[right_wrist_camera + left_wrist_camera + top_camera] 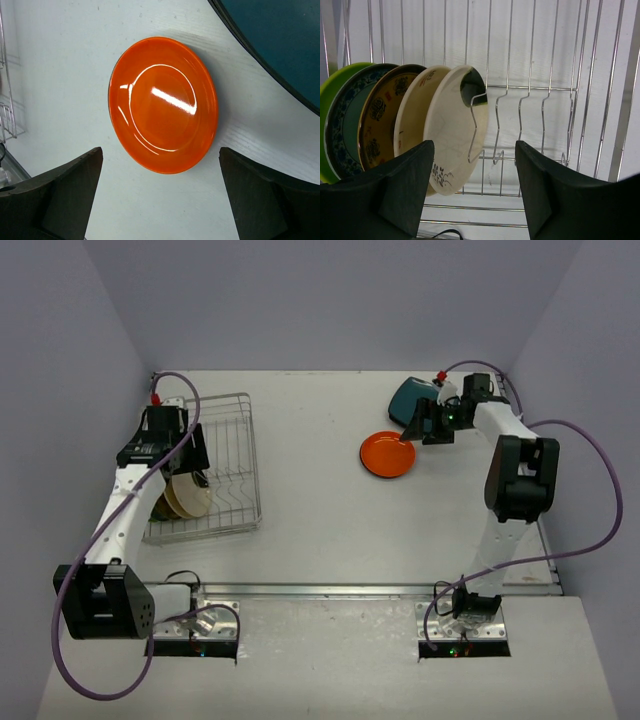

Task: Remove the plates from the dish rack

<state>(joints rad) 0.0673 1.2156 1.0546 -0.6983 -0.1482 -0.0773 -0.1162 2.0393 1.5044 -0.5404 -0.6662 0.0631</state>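
We catch the left gripper (474, 147) angled down, part-open and empty, over the dish rack's (232, 455) plates (452, 125); far right of the rack, the right gripper (161, 152) (wide open, empty) overhangs an orange plate (162, 105).

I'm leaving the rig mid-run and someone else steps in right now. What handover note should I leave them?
The left gripper is open and empty, at the rack, facing the front cream plate.
The right gripper is open and empty, above the orange plate, which lies flat on the table.
Done: orange plate and teal plate are out, side by side at the far right.
Left: five plates stand in the rack: green, blue, brown, two cream.
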